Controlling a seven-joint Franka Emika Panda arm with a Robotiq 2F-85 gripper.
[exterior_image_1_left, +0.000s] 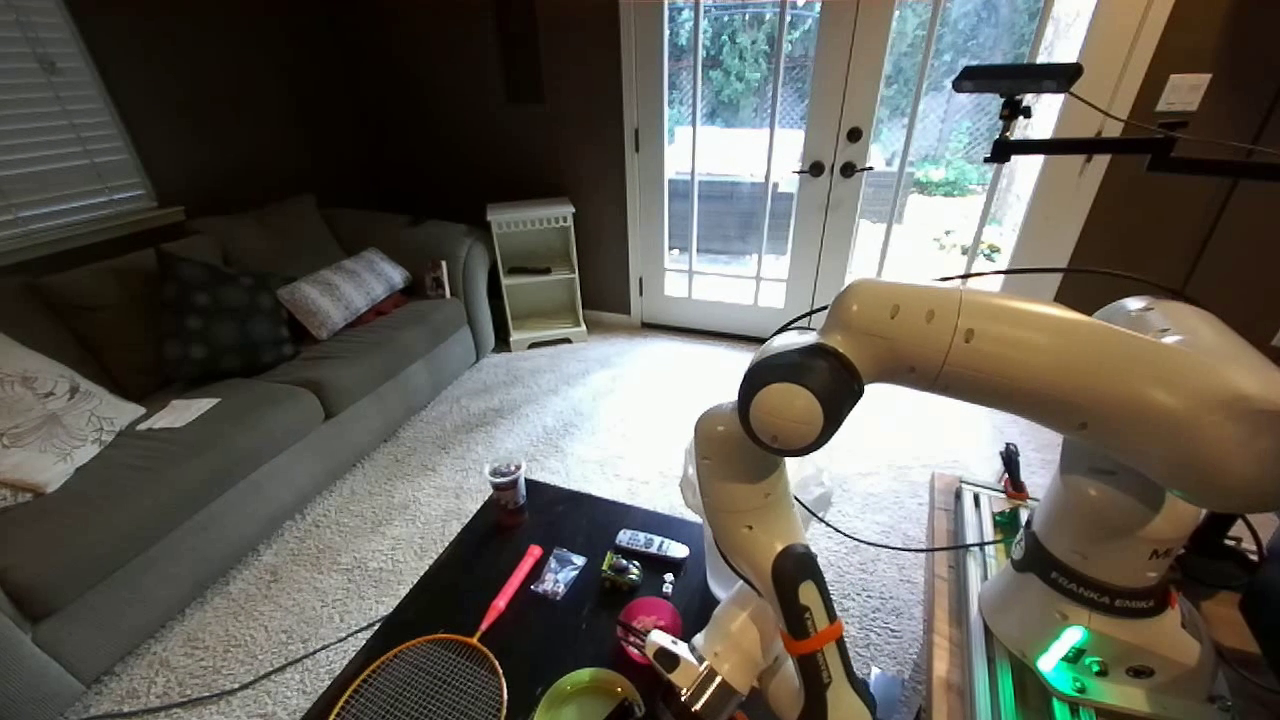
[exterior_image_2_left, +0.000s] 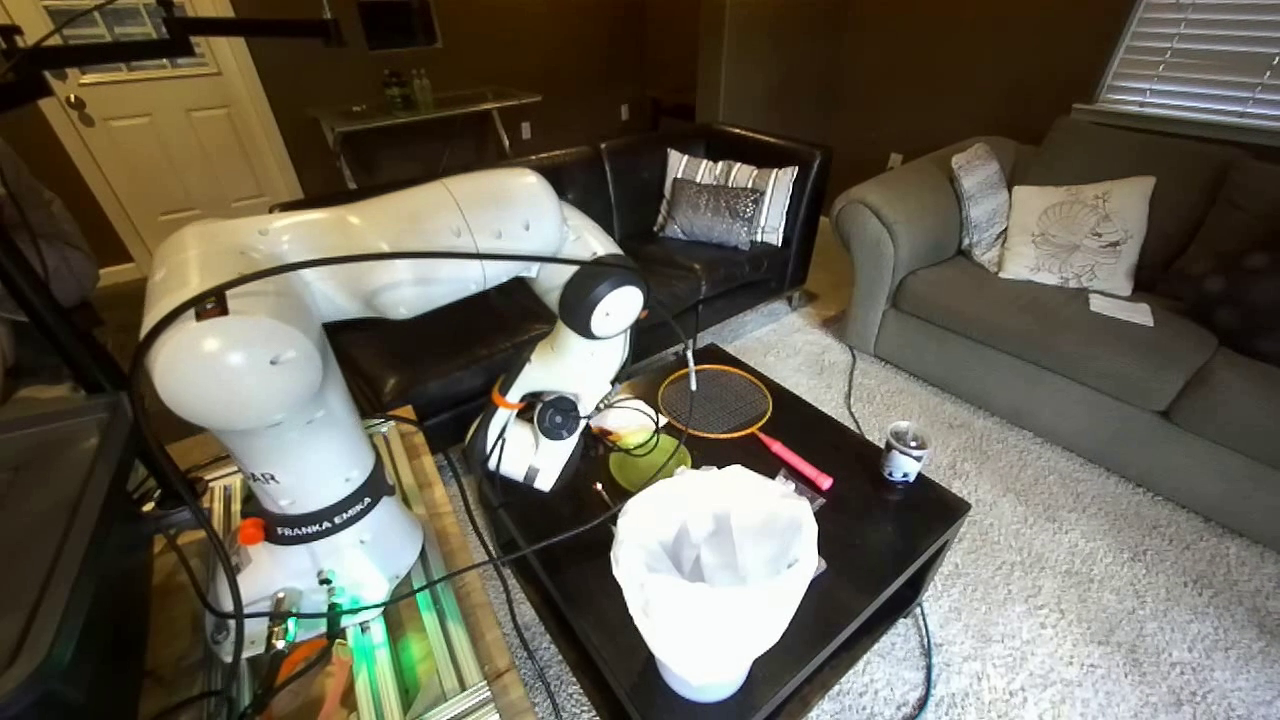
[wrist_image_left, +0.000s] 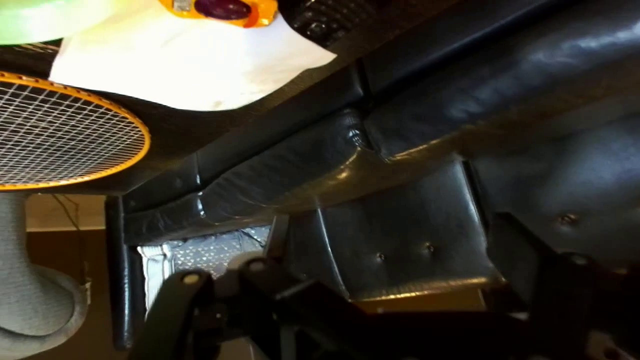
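The gripper (wrist_image_left: 392, 237) was found with its fingers spread well apart, the black sofa (wrist_image_left: 415, 240) showing between them. In both exterior views it sits just beside the green bowl (exterior_image_1_left: 575, 690) on the black table (exterior_image_1_left: 455, 600); contact cannot be confirmed. The pink bowl (exterior_image_1_left: 656, 612) lies just beyond the green bowl in an exterior view, partly covered by the gripper. The racket (exterior_image_2_left: 715, 402) rests beside the green bowl, on the side away from the robot base (exterior_image_2_left: 330, 560). A white cloth (wrist_image_left: 200, 65) appears next to the green bowl.
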